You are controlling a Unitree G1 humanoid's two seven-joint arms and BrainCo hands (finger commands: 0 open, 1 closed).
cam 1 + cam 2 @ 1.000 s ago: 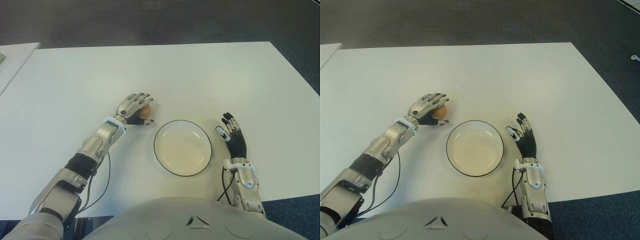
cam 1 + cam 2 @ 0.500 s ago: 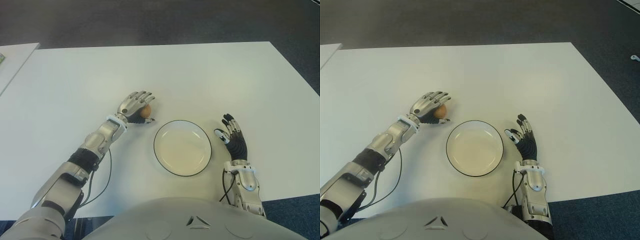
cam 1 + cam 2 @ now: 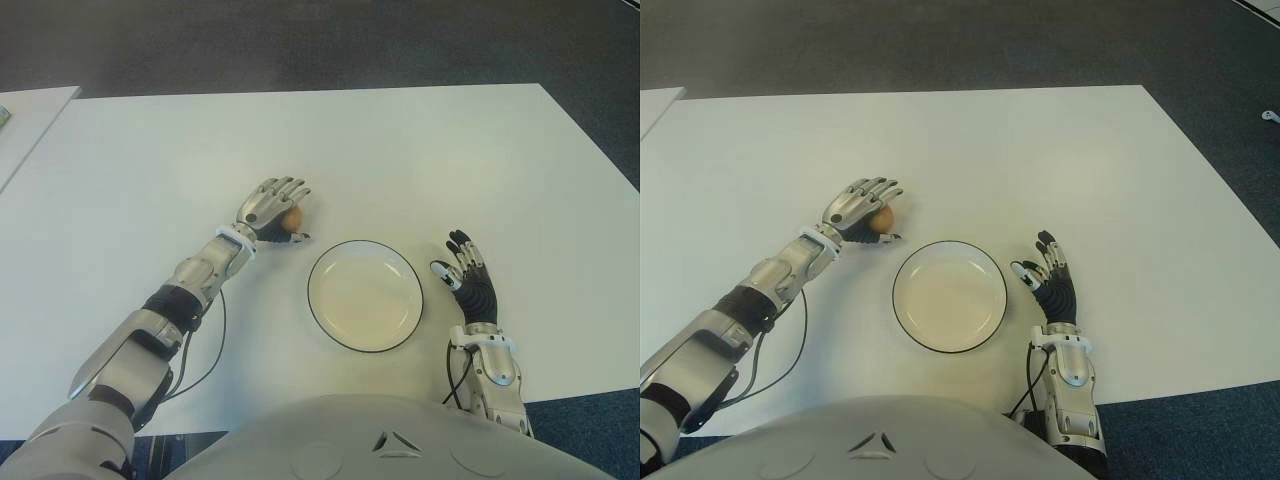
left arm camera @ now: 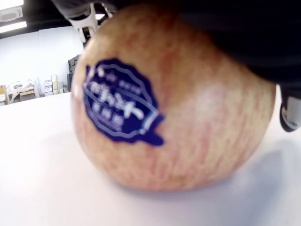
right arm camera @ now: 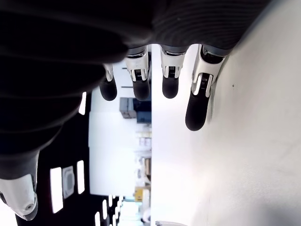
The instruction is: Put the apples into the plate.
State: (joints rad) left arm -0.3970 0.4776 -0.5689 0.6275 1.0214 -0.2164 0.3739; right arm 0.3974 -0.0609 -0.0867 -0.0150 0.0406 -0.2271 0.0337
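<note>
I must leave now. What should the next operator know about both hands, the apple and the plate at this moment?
Left hand: over the apple on the table, to the left of the plate and a little farther out. Fingers arch over the apple; a closed grasp is not clear, and the apple sits on the table.
Right hand: idle, open, to the right of the plate.
Done: nothing is in the plate yet.
Left: close on the apple, lift it, carry it to the plate and release.

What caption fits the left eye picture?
Left hand cupped over an apple beside the empty plate; right hand open nearby.
</note>
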